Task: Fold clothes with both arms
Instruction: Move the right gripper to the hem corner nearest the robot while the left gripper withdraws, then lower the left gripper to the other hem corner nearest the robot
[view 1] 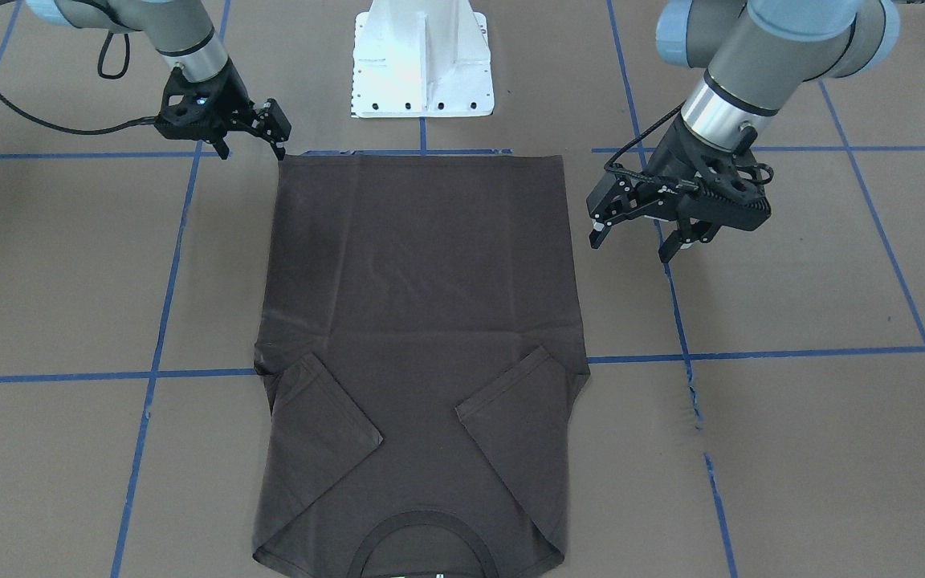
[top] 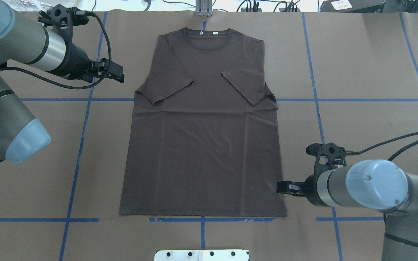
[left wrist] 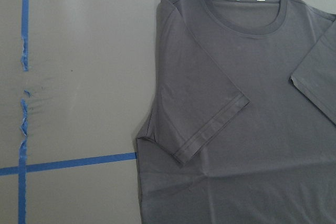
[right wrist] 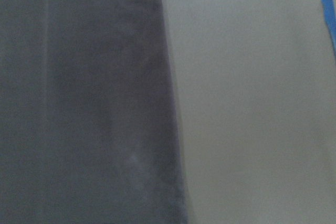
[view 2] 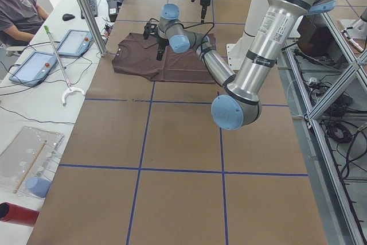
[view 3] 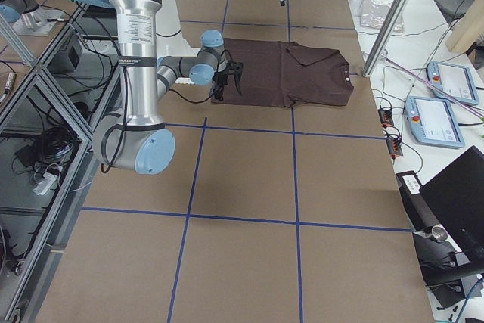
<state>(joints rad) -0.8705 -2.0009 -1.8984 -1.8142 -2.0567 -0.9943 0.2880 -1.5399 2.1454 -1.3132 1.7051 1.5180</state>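
The dark brown-grey T-shirt (view 1: pixel 422 305) (top: pixel 201 137) lies flat on the table, both sleeves folded in over the body and the collar at the far side from the robot. No chest lettering shows. My left gripper (view 1: pixel 631 247) is open and empty. It hovers beside the shirt's left sleeve edge (top: pixel 120 74). Its wrist view shows the collar and folded sleeve (left wrist: pixel 210 124). My right gripper (view 1: pixel 254 152) is open, low at the shirt's near right hem corner (top: pixel 281 187). Its wrist view shows the shirt's edge (right wrist: pixel 79 103) close up and blurred.
The white pedestal base (view 1: pixel 422 64) stands just behind the hem. Blue tape lines (top: pixel 82 127) cross the brown table. In the exterior left view, an operator (view 2: pixel 20 10), tablets (view 2: pixel 34 64) and a hooked stick (view 2: pixel 60 70) lie beyond the table's far edge.
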